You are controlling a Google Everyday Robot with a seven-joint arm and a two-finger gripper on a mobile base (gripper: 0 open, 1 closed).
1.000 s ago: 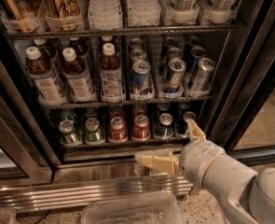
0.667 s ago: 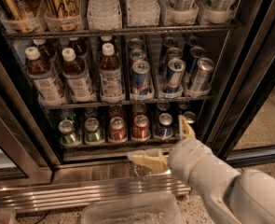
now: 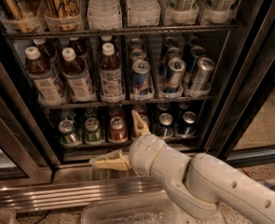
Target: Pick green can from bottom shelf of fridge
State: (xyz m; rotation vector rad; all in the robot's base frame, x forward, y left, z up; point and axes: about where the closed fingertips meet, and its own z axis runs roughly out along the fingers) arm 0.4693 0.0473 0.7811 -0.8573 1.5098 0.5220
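Tool (image 3: 113,136) spread wide and empty, low at the front of the fridge (image 3: 249,78). One of my fingers points left beneath the bottom shelf (image 3: 81,145) rail; the other points up across the can row. Green can (image 3: 93,130) stands upright on that shelf, second from left, beside a red can (image 3: 117,129), untouched.
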